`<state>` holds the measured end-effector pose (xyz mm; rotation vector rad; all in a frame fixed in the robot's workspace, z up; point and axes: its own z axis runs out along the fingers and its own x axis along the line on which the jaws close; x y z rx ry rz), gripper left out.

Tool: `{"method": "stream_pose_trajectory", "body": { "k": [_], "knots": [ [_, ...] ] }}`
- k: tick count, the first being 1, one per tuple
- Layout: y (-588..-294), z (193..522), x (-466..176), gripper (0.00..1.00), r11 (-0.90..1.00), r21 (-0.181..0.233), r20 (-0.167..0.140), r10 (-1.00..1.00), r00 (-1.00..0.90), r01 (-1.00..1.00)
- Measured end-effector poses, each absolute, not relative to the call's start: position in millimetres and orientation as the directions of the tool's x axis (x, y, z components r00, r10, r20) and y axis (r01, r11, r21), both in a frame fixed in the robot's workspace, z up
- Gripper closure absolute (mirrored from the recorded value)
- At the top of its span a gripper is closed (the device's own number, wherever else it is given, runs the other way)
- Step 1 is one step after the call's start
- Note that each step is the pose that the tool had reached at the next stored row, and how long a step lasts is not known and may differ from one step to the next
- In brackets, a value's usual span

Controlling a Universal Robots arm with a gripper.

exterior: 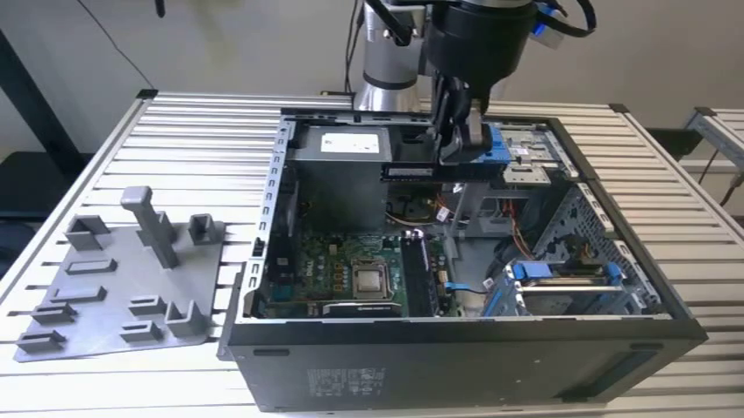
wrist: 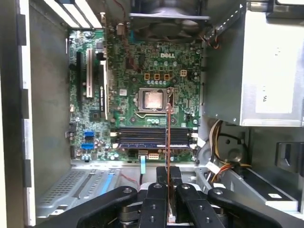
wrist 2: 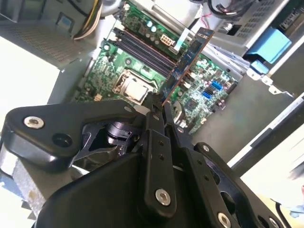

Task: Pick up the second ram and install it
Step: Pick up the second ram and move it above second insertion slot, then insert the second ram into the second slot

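Observation:
My gripper [exterior: 457, 157] hangs over the open computer case [exterior: 270, 226], shut on the second ram [exterior: 426, 171], a thin dark green stick held level above the motherboard [exterior: 337, 261]. In the second wrist view the ram [wrist 2: 186, 61] sticks out from between the fingers [wrist 2: 153, 124], its far end over the board. It appears edge-on in the first wrist view [wrist: 167, 137], crossing above the long black memory slots [wrist: 152, 137] beside the processor socket [wrist: 153, 100]. The stick is well clear of the slots [wrist 2: 142, 47].
A grey plastic fixture [exterior: 128, 279] with upright posts lies on the slatted table at the exterior view's left. Inside the case are the power supply [exterior: 337, 174], blue drive brackets [exterior: 558, 274] and loose cables [wrist: 216, 142]. The case walls surround the board.

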<state>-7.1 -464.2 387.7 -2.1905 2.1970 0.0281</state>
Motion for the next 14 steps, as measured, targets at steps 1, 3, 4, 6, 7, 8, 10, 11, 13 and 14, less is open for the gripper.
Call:
{"method": "stream_pose_trajectory", "body": {
  "k": [1, 3, 4, 6, 7, 8, 10, 11, 13, 14],
  "knots": [
    [-460, 388, -7, 0.86, 0.003, -0.015, -0.04, -0.999, -0.003, -1.0],
    [-453, 387, -7, 0.86, 0.003, -0.015, -0.04, -0.999, -0.003, -1.0],
    [-450, 387, -7, 0.86, 0.003, -0.015, -0.04, -0.999, -0.003, -1.0],
    [-446, 387, -7, 0.86, 0.004, -0.015, -0.04, -0.999, -0.003, -1.0],
    [-445, 387, -7, 0.86, 0.004, -0.015, -0.04, -0.999, -0.003, -1.0],
    [-445, 387, -7, 0.86, 0.003, -0.015, -0.04, -0.999, -0.003, -1.0],
    [-446, 387, -7, 0.86, 0.004, -0.015, -0.041, -0.999, -0.003, -1.0],
    [-446, 387, -7, 0.86, 0.004, -0.015, -0.04, -0.999, -0.003, -1.0],
    [-446, 387, -7, 0.86, 0.004, -0.015, -0.04, -0.999, -0.003, -1.0],
    [-446, 387, -7, 0.86, 0.004, -0.015, -0.04, -0.999, -0.003, -1.0]
  ]
}}
